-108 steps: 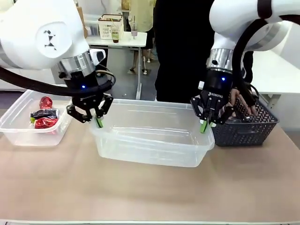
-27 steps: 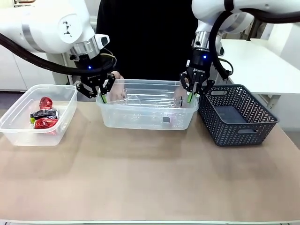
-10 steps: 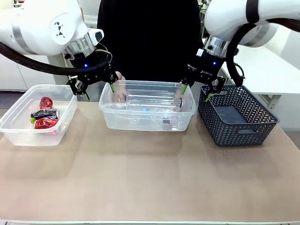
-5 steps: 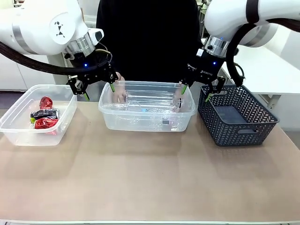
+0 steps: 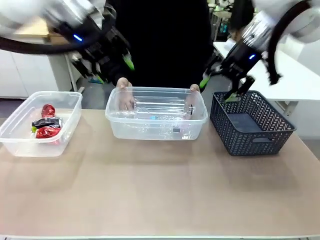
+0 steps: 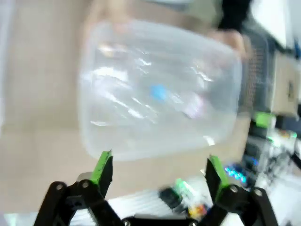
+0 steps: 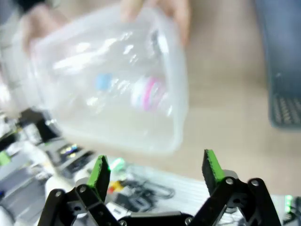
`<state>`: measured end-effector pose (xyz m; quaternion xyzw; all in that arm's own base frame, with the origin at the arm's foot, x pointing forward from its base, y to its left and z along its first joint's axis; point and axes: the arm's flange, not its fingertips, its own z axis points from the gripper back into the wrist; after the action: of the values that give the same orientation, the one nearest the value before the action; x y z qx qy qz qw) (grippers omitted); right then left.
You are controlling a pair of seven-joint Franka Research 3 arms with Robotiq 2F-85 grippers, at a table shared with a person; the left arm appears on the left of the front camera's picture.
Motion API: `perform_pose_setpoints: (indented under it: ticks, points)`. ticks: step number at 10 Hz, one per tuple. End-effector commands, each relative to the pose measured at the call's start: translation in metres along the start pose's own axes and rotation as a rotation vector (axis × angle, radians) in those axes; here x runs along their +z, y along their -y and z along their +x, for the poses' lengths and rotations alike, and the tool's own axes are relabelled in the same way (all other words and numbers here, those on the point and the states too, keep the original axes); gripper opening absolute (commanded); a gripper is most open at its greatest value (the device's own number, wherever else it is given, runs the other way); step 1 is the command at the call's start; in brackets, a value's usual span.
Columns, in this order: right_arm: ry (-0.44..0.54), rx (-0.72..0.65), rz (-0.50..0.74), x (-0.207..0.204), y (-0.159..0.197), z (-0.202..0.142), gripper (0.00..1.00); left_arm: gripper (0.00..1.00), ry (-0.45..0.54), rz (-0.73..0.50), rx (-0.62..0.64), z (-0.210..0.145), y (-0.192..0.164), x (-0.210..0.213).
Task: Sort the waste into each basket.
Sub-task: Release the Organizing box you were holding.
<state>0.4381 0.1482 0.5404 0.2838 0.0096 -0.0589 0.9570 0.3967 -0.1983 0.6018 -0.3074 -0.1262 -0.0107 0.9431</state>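
So your left pincer [image 5: 112, 70] and right pincer [image 5: 218, 89] both hung spread apart and empty above the table [image 5: 160, 190]. Clear bottles [image 5: 160, 111] sat in the middle tub [image 5: 156, 131], red waste [image 5: 46, 125] in the left tub [image 5: 20, 145].

You get bright, even light with soft shadows; both arms smear in front, and both wrist views blur heavily.
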Motion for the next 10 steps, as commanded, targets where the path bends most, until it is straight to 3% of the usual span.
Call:
perform_pose_setpoints:
  ticks: [1, 3, 4, 5, 10]
  points:
    - [0.038, -0.062, 0.276, 0.052, 0.067, -0.086, 1.0, 1.0, -0.071, -0.271, -0.05, -0.045, -0.05, 0.05]
    - [0.159, -0.201, 0.476, 0.067, 0.129, -0.122, 1.0, 1.0, -0.064, -0.392, 0.047, -0.069, -0.093, 0.045]
    - [0.246, -0.307, 0.491, 0.065, 0.148, -0.127, 1.0, 1.0, -0.042, -0.369, 0.124, -0.072, -0.113, 0.035]
    - [0.077, -0.14, 0.399, 0.074, 0.095, -0.108, 1.0, 1.0, -0.028, -0.366, -0.028, -0.06, -0.055, 0.07]
    - [0.077, -0.14, 0.399, 0.074, 0.095, -0.108, 1.0, 1.0, -0.028, -0.366, -0.028, -0.06, -0.055, 0.07]
